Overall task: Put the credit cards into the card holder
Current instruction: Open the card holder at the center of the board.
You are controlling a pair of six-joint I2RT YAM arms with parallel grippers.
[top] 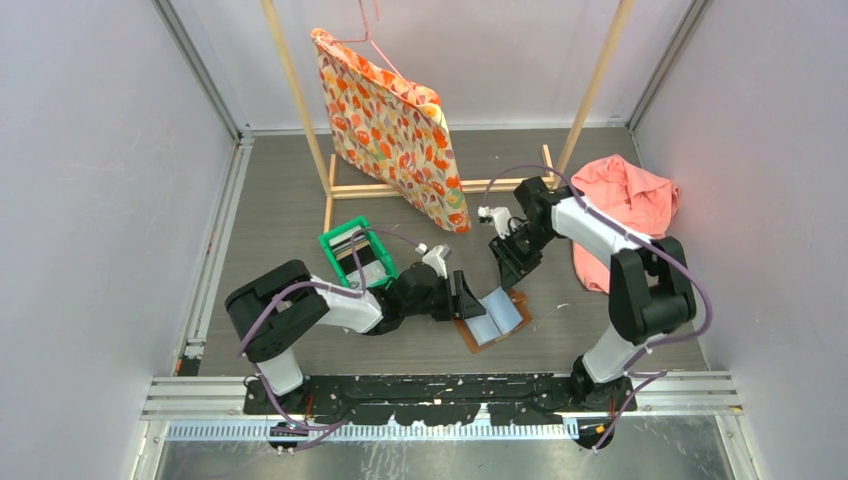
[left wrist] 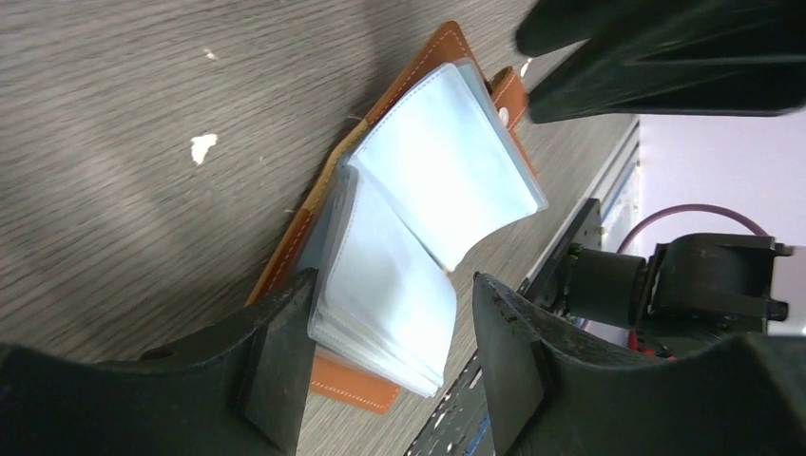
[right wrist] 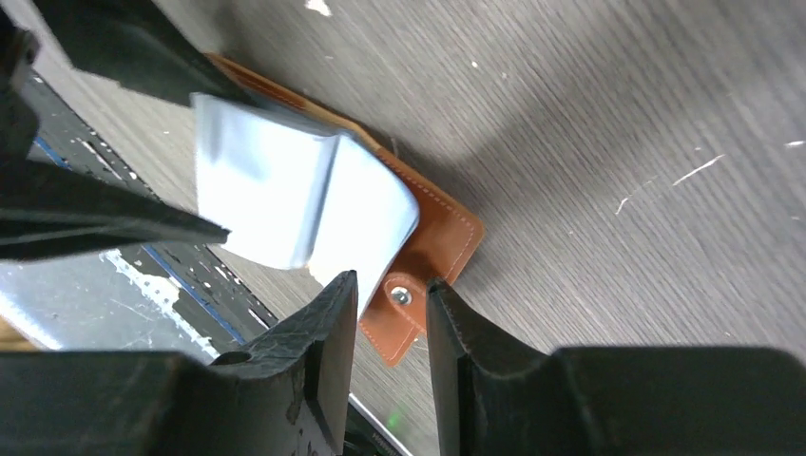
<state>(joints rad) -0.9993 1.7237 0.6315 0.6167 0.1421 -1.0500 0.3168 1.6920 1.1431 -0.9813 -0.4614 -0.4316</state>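
From above, the left gripper covers one edge of the holder. The cards in the bin are too small to tell apart. The right gripper isn't pinching the snap tab

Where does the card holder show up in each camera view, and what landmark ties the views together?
Top external: the card holder lies open, just below the picture's centre.
Left wrist: centre, its brown cover running up to the top edge.
Right wrist: left of centre, its clear sleeves fanned up.
Shared landmark: its snap strap, plain in both wrist views, tiny from above.
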